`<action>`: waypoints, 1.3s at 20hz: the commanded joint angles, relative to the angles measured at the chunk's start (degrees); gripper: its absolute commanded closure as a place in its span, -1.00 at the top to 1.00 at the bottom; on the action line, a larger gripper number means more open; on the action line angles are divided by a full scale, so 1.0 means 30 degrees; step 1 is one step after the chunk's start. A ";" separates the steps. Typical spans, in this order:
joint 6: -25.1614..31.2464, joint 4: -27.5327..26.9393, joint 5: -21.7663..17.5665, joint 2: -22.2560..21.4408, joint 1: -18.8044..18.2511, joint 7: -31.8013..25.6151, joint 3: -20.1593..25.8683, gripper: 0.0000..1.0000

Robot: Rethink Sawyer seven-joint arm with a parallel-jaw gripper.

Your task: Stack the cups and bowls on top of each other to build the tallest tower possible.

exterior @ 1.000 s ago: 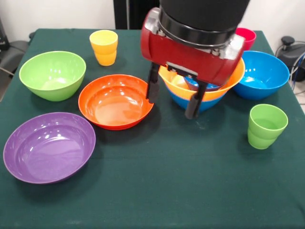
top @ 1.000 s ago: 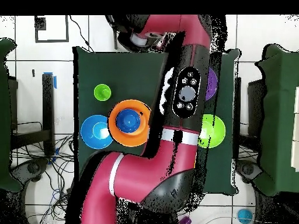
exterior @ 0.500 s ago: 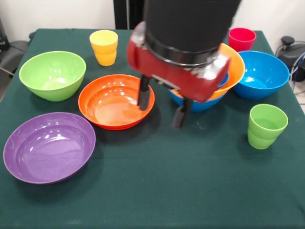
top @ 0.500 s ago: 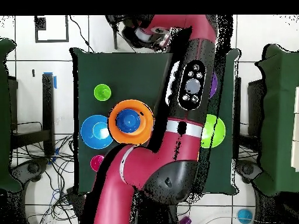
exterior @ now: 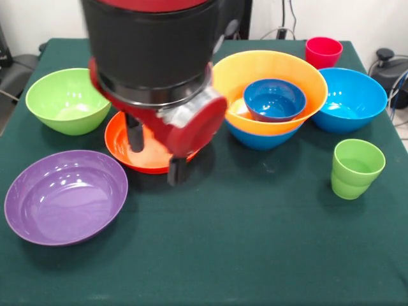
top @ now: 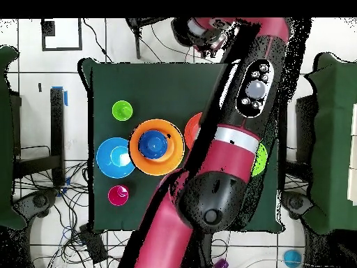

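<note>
My gripper (exterior: pixel 155 154) is open and high in front of the orange-red bowl (exterior: pixel 121 148). Both fingers are clear of the bowl, holding nothing. The tower (exterior: pixel 268 95) stands to the right: a blue bowl at the bottom, the large yellow-orange bowl (top: pixel 157 146) in it, and a small blue bowl (exterior: pixel 275 99) inside. Loose on the table are another blue bowl (exterior: pixel 354 99), the lime green bowl (exterior: pixel 69 99), the purple bowl (exterior: pixel 64 194), the red-pink cup (exterior: pixel 323 51) and the light green cup (exterior: pixel 357 169). The yellow cup is hidden behind the arm.
The dark green tablecloth (exterior: pixel 255 255) covers the table. In the overhead view the arm (top: pixel 230 153) crosses the table and hides most of the orange-red bowl and the lime green bowl (top: pixel 262 159). Cables lie on the floor around the table.
The arm has swung from in front of the tower across to the orange-red bowl, uncovering the tower and now hiding the yellow cup. The gripper stays open.
</note>
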 commanded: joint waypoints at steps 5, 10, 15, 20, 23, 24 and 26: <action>0.0220 0.0529 0.9236 0.0283 -0.1023 -0.1850 -1.0419 1.00; 0.1099 0.0523 1.1583 -0.0245 -0.1825 -0.4236 -1.2228 1.00; 0.2192 0.0530 1.2429 -0.0785 -0.2301 -0.5502 -1.3058 1.00; 0.2605 0.0526 1.3045 -0.1055 -0.2623 -0.6473 -1.3773 1.00; 0.2713 0.0541 1.3663 -0.1130 -0.2869 -0.7043 -1.4413 1.00; 0.2749 0.0534 1.3626 -0.1160 -0.2883 -0.7117 -1.4361 1.00; 0.2863 0.0529 1.3754 -0.1255 -0.2912 -0.7234 -1.4458 1.00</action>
